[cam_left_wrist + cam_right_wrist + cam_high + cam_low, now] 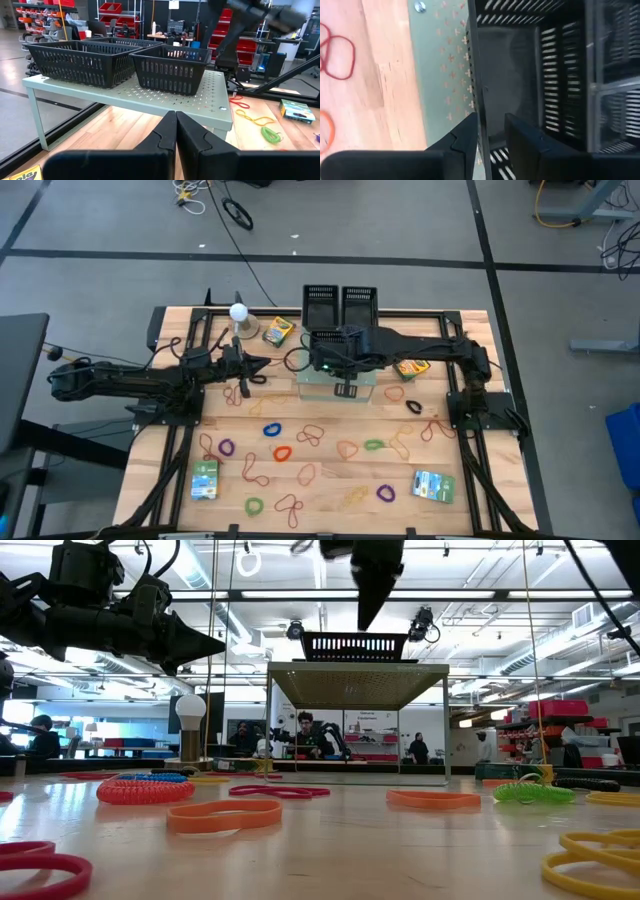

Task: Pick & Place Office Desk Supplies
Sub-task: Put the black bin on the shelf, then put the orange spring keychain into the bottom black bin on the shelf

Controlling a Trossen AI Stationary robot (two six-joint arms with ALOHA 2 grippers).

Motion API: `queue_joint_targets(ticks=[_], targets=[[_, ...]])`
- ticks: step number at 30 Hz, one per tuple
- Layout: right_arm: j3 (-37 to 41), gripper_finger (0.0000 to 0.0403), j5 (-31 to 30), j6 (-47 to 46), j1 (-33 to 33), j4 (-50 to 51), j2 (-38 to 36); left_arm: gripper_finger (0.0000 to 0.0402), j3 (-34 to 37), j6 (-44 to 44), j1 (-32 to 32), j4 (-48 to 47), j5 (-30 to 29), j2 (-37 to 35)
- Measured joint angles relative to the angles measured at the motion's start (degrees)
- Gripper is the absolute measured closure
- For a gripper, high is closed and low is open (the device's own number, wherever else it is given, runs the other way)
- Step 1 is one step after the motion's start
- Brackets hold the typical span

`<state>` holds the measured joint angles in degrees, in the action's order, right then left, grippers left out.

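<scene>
Rubber bands in many colours (300, 452) lie spread over the wooden table. A crayon box (277, 331) lies at the far left and another (411, 367) right of the shelf. Two flat packets (205, 479) (433, 486) lie near the front edge. Three black baskets (340, 304) stand on a pale green perforated shelf (337, 387). My right gripper (490, 145) (372, 600) hangs open, pointing steeply down over a basket's rim (482, 90), with the rim showing between its fingers. My left gripper (176, 135) (262, 365) is shut and level, left of the shelf.
A white ball on a round base (239, 314) stands at the far left of the table. Black frame rails (470, 430) run along the table's sides. In the low view, orange (224, 815) and red (145, 790) bands lie close to the camera.
</scene>
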<state>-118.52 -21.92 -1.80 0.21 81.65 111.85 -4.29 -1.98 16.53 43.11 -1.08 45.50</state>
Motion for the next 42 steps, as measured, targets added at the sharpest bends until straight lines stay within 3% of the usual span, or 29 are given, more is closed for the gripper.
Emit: queue_joint_targets(ticks=[5, 10, 14, 22, 30, 37, 42], targets=[[0.0, 0.0306, -1.5, -4.3, 2.2, 2.4, -6.0, 0.0392, 0.0, 0.0, 0.0, 0.0, 0.0, 0.0], [4.7, 0.0353, -2.1, -8.7, 6.6, 0.3, -13.4, 0.0392, 0.0, 0.0, 0.0, 0.0, 0.0, 0.0], [19.5, 0.0395, -4.4, -12.9, 11.1, -8.6, -21.5, 0.0392, 0.0, 0.0, 0.0, 0.0, 0.0, 0.0], [52.6, 0.0392, -4.9, -18.3, 18.1, -37.7, -36.7, 0.0392, 0.0, 0.0, 0.0, 0.0, 0.0, 0.0], [76.2, 0.0392, -1.5, -11.9, 18.0, -71.1, -40.7, 0.0392, 0.0, 0.0, 0.0, 0.0, 0.0, 0.0], [81.4, 0.0392, 0.2, -6.7, 16.0, -79.6, -40.8, 0.0392, 0.0, 0.0, 0.0, 0.0, 0.0, 0.0], [81.4, 0.0398, 5.9, -3.8, 12.4, -83.2, -40.7, 0.0392, 0.0, 0.0, 0.0, 0.0, 0.0, 0.0]])
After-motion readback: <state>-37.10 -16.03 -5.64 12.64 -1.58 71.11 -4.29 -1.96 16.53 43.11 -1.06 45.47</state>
